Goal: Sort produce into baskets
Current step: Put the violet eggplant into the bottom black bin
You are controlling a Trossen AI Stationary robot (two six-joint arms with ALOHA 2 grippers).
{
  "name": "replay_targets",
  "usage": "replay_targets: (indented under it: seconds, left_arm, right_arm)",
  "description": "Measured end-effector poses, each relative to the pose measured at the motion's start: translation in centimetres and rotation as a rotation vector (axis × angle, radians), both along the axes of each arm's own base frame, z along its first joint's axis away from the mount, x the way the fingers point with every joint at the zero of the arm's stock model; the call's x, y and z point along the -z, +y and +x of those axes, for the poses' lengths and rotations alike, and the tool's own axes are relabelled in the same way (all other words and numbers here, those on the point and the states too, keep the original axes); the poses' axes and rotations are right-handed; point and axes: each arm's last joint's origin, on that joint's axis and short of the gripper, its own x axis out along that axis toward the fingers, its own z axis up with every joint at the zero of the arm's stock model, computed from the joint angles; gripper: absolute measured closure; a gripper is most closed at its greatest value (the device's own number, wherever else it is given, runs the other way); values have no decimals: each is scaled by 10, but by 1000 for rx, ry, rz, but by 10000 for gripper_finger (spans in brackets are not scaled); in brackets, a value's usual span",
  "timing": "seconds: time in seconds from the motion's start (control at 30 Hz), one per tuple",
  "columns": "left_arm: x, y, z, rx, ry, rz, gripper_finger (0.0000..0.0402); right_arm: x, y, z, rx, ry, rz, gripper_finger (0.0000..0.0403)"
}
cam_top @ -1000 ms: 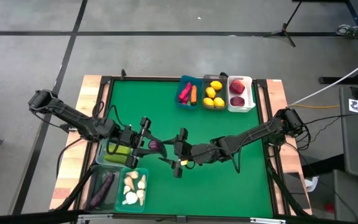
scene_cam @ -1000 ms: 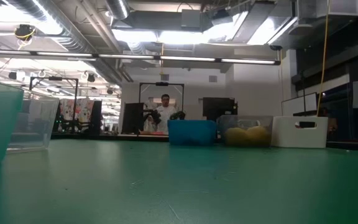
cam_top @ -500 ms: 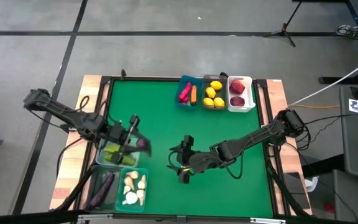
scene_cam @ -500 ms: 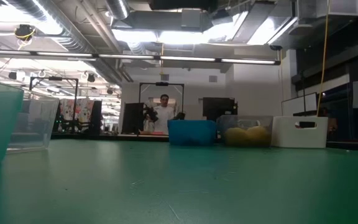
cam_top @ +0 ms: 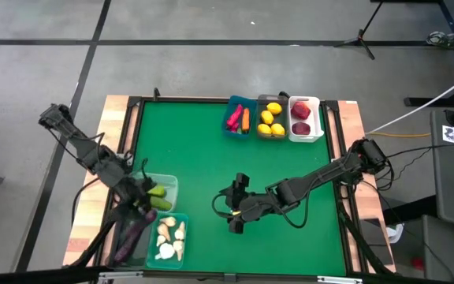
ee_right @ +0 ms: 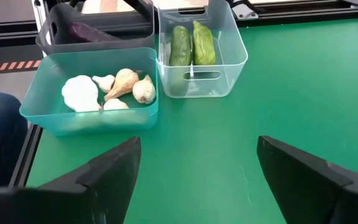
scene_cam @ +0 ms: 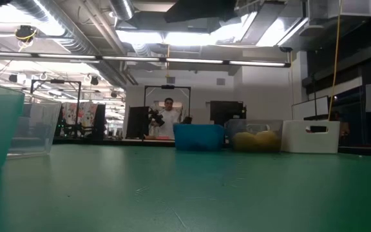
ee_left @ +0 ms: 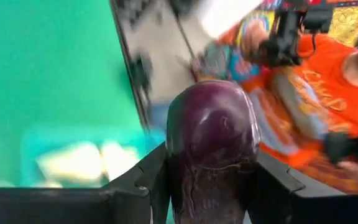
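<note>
The left end effector (ee_left: 207,180) grips a dark purple eggplant (ee_left: 211,143) above the dark bin (cam_top: 129,237), beside the teal garlic bin (ee_right: 89,93) and clear cucumber bin (ee_right: 201,53). The right end effector (ee_right: 197,168) hovers open over the green table (cam_top: 203,142). Only the left wrist view shows a person's orange sleeve (ee_left: 328,81) beyond the eggplant.

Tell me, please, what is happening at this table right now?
The robot is sorting toy produce into bins. The left gripper holds a dark purple eggplant over the near-left bins, by the dark bin that already holds one. The right gripper hangs open and empty over mid-table. Garlic fills the teal bin; cucumbers sit in the clear bin.
</note>
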Motion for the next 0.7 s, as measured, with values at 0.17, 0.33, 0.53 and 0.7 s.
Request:
replay_targets:
  seconds: [0.17,0.33,0.53,0.7]
  left_arm:
    - [14,-11,-10,-36,324,-93,249]
    - [30,-13,-9,-277,515,-95,249]
    - [45,-11,-3,-560,716,-156,249]
    - [48,-25,-6,-549,834,-238,249]
  right_arm:
    - [0,0,0,0,0,0,84]
    - [0,0,0,-1,0,0,84]
    - [0,0,0,-4,0,-5,84]
    - [0,0,0,-5,5,-7,84]
